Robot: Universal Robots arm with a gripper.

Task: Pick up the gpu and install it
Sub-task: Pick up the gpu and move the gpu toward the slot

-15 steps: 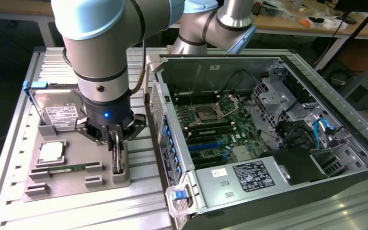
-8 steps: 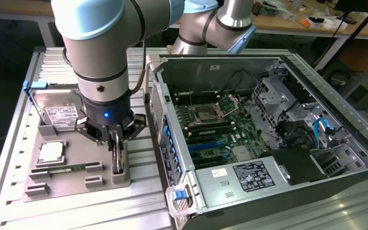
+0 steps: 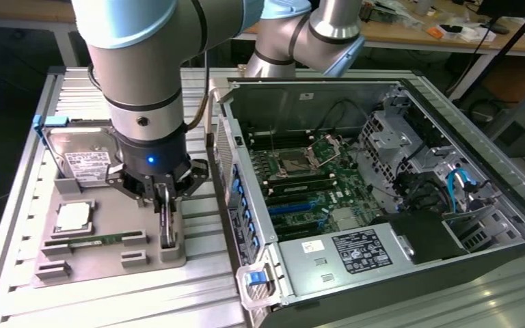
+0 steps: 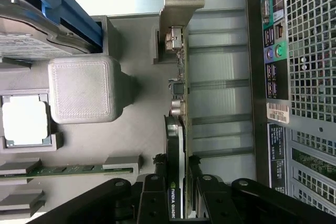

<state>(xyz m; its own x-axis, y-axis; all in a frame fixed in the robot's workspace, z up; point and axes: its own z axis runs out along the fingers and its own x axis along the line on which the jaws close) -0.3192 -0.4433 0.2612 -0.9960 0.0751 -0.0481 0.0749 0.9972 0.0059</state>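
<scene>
**Hand (image 3: pixel 164 201) closed on the gpu (image 3: pixel 167 232), which stands on edge in the grey tray (image 3: pixel 107 205) beside the open computer case (image 3: pixel 481 205).**

The slatted tabletop (image 3: pixel 89 301) carries the case on the exterior view's right and the tray on its left. In the tray, the hard drive (image 3: pixel 85 157), the processor (image 3: pixel 73 217) and the memory stick (image 3: pixel 93 240) are set apart from the card. The gpu is seen upright on its long edge at the tray side nearest the case, and is judged not yet lifted out. The hand is partly closed, with its fingers (image 4: pixel 152 187) pressed against the card's two flat faces near one end. The card is judged light and stiff but fragile. It is best gripped by its faces, clear of the small components and the silvery bracket (image 4: pixel 181 1), and twisting is to be avoided.
</scene>
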